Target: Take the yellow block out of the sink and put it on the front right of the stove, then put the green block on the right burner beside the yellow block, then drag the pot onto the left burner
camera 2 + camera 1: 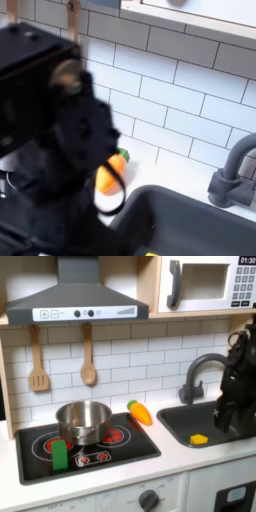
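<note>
The gripper [226, 426] hangs over the sink [176, 422], above and to the right of the yellow block [199, 439]; whether its jaws are apart or together I cannot tell, since the dark arm blurs there. The yellow block lies flat on the sink's floor, near its front wall. It looks light, rigid and smooth, so a pinch across its short sides should hold, though it may skid on the basin floor. Left of the sink on the counter [180, 461] lies the stove [140, 444], carrying the pot [83, 422] and the green block [60, 454].
</note>
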`<state>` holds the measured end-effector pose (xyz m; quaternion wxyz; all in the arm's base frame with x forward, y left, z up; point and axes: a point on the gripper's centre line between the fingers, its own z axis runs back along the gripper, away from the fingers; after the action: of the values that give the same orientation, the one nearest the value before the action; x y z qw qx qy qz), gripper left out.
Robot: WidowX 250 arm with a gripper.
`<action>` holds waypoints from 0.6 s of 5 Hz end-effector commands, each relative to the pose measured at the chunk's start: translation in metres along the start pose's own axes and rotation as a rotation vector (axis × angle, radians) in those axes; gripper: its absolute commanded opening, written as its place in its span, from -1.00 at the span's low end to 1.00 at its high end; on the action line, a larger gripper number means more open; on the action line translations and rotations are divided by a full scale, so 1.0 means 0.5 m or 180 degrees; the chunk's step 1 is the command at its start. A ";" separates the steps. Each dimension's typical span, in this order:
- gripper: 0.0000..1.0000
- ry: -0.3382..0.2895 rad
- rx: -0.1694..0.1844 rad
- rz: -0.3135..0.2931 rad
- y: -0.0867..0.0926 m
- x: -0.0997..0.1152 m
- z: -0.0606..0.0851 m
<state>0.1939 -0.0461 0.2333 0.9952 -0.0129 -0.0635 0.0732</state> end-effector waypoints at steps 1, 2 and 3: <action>1.00 0.0027 0.0066 0.0220 -0.024 0.064 -0.011; 1.00 0.0037 0.0089 0.0228 -0.037 0.088 -0.021; 1.00 0.0052 0.0130 0.0246 -0.042 0.096 -0.029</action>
<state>0.2456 -0.0607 0.2245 0.9922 0.0051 -0.0526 0.1129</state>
